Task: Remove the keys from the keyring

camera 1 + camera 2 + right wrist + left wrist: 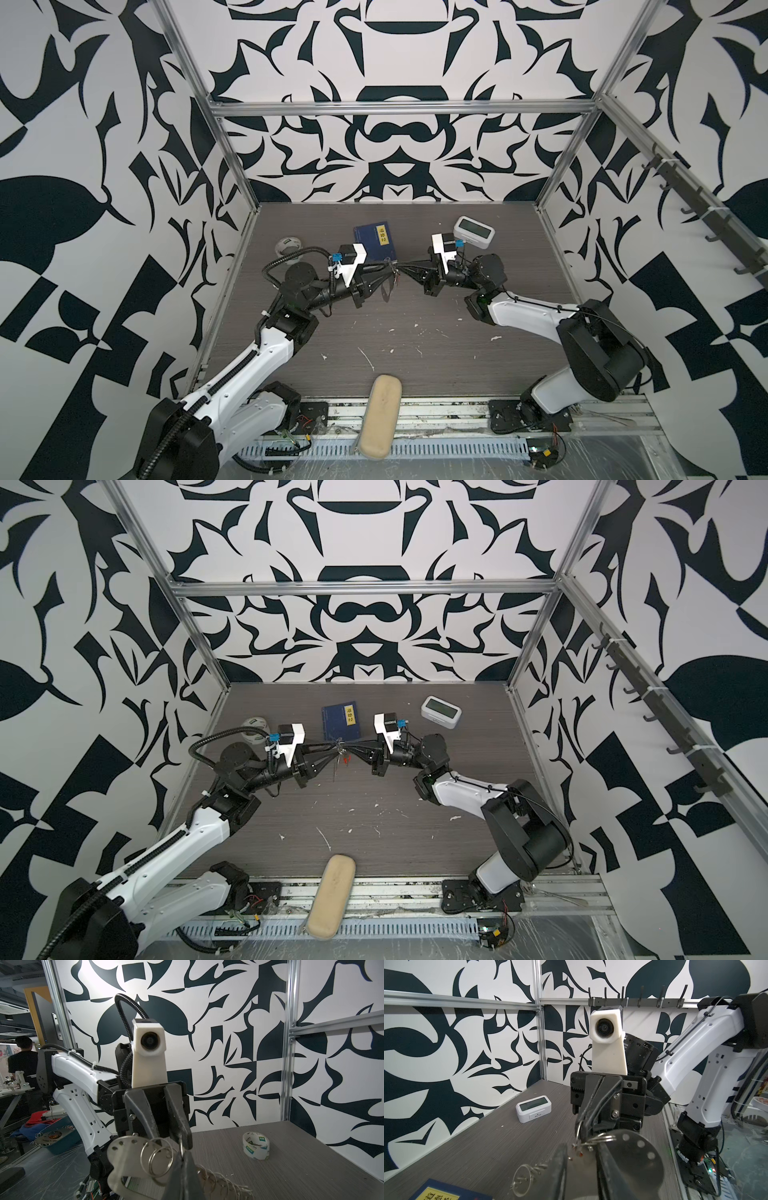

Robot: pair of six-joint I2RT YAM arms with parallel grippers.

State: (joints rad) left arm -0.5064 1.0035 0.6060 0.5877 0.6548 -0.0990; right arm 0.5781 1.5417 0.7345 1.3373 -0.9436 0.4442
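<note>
Book (376, 241), tape roll (286, 247), clock (473, 232) and beige case (380, 415) lie apart.

Black-and-white patterned walls (395, 62) in an aluminium frame (399, 109) enclose a scuffed grey wood-grain tabletop (436, 361).

The right gripper (583, 1134) faces the lens, jaws closed on split rings (601, 1138) — the left gripper (583, 1164), blurred and parted, flanks them beside a holed metal plate (639, 1153); a white digital clock (533, 1108) stands beyond.

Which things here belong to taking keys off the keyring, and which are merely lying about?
Job: small bunch of silvery metal keys with red tag; flat grey oval metal keyring.
Lying about: dark blue book; white digital clock; clear tape roll; beige oblong case.
</note>
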